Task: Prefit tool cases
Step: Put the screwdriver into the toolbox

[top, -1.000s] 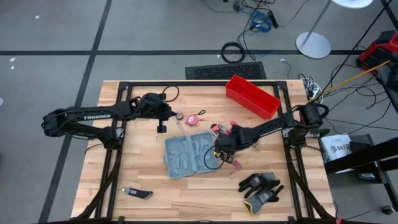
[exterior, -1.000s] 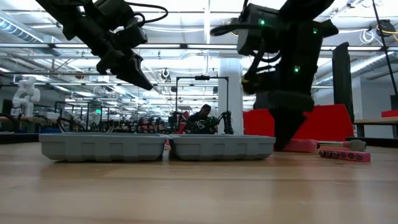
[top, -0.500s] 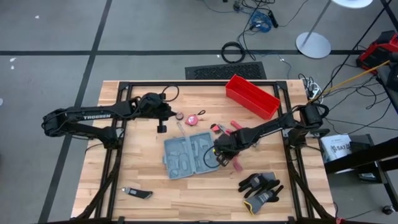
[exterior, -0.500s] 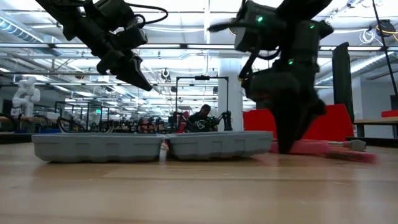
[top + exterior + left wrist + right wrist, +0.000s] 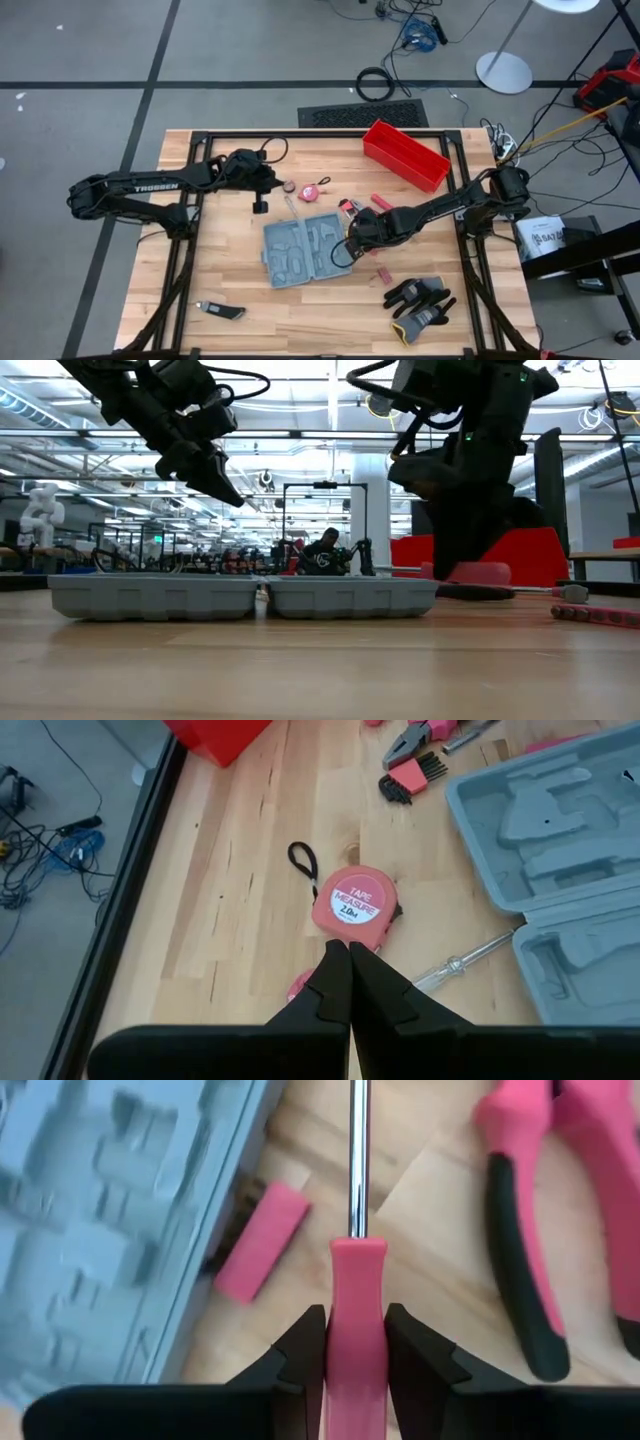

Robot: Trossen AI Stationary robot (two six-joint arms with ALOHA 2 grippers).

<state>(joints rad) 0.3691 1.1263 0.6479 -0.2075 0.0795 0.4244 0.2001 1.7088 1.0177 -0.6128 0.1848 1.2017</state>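
Tool case (image 5: pixel 302 250): open flat at the table's (image 5: pixel 200 270) middle.
Tape measure (image 5: pixel 318 190): behind the case.
Bin (image 5: pixel 404 154): back right.
Gloves (image 5: pixel 420 302): front right.
Right gripper (image 5: pixel 356 1342): at the case's right edge, gripping a screwdriver (image 5: pixel 356 1305).

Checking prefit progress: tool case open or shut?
Open. The tool case lies spread flat, both moulded halves facing up, slots visible.

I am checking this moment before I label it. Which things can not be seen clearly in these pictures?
- Screwdriver in the right gripper: tip cut off by the right wrist view's edge.
- Tool case: low view shows only its side walls, the slots are hidden.
- Tool case, high view: slot shapes too small to read.
- Left gripper, shut: hides part of a pink item behind the tape measure.
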